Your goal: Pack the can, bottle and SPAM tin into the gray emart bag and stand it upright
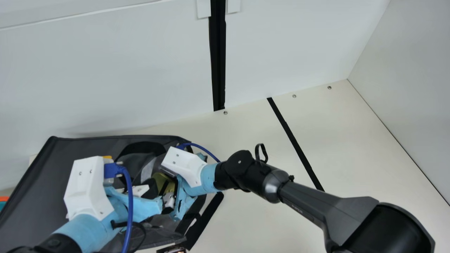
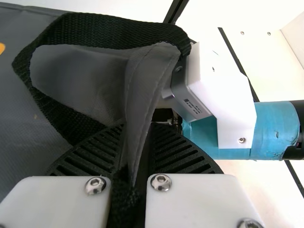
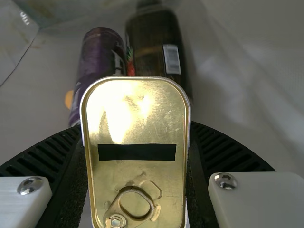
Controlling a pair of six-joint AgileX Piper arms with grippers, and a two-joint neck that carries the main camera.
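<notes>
Cream table point(image 1: 334, 140), gray bag point(image 1: 45, 182) on its side. Tin point(image 3: 137, 118) inside bag's mouth, clamped in right gripper point(image 3: 135, 147); can point(image 3: 97, 52), bottle point(image 3: 152, 47) deeper. Left gripper point(image 2: 135, 147) pinches bag fabric. Left to do, judged: release tin, upright bag. Back edge near; more room toward right back corner.

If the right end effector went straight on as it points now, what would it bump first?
With the tin leading, the right end effector would probably meet the dark bottle or the purple can inside the bag; depth is unclear, so I can't say which comes first.
</notes>
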